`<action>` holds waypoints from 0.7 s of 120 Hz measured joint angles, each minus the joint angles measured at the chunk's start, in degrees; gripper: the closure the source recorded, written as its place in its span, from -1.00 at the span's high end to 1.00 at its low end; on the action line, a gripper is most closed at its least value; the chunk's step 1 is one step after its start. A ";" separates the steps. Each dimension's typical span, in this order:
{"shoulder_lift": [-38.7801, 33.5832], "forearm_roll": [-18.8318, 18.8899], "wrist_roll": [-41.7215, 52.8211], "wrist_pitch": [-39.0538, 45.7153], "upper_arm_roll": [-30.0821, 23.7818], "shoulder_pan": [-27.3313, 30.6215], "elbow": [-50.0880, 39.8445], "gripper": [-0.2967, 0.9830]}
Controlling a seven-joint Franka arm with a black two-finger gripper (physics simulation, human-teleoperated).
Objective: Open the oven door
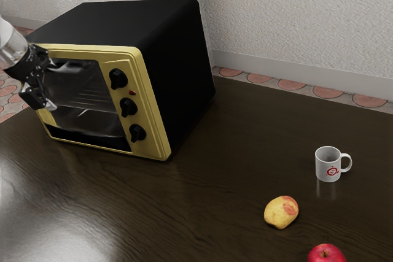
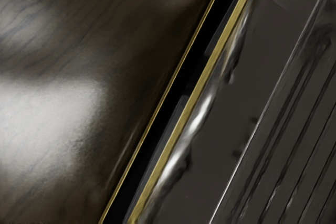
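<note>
Tabletop (image 1: 233, 145): the oven door (image 1: 83, 93), long axis level, faces a spread, empty end effector (image 1: 51, 84).

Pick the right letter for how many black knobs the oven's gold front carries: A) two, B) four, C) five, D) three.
D: one knob sits at the top, another in the middle and a third at the bottom of the panel beside the oven door's glass.
</note>
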 joint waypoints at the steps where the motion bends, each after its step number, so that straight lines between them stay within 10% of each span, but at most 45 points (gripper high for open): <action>1: -0.12 -0.05 0.02 0.02 0.01 0.00 -0.18 0.54; 84: -30.08 -2.48 0.77 3.90 7.10 -1.48 -35.06 0.52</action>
